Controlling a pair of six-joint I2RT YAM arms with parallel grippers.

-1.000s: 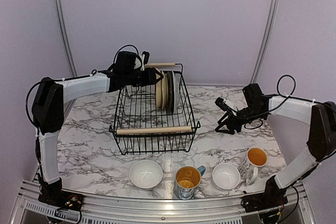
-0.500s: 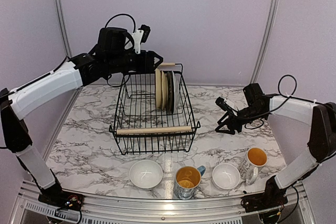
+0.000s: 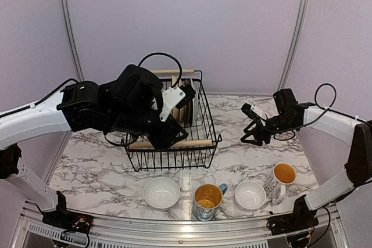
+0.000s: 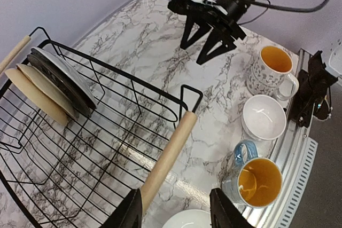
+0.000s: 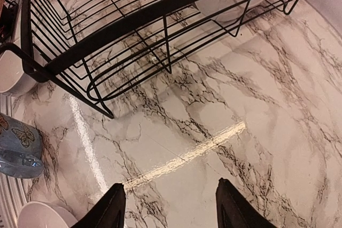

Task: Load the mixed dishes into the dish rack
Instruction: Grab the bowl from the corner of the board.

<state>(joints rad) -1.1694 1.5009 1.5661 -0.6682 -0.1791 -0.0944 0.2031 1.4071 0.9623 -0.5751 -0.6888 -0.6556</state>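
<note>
Nothing here can be read as words, numbers or brand marks. The white mug [image 4: 263, 81] bears only a small dark pattern, the blue mug [image 5: 18, 145] a butterfly drawing.

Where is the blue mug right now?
In the top view, the blue mug stands centrally at the near edge, between the larger white bowl and the smaller white bowl, in front of the rack.
</note>
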